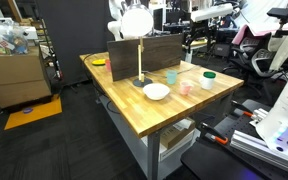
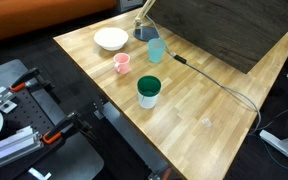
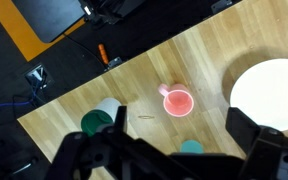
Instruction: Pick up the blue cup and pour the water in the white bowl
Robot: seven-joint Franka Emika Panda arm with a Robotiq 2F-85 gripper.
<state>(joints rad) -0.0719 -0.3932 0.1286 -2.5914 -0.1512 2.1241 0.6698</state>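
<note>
See pincer [image 3: 169,148] apart and empty. Find blue cup [image 3: 191,147] upright on surface [image 3: 209,50], below, off to one side. Calls for sideways move and descent.

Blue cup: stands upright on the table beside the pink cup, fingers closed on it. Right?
Not quite. The fingers are open and hold nothing, as the wrist view shows. The blue cup does stand upright on the table beside the pink cup.

Blue cup [image 2: 156,50] upright, near shallow white bowl [image 2: 110,39]
</note>
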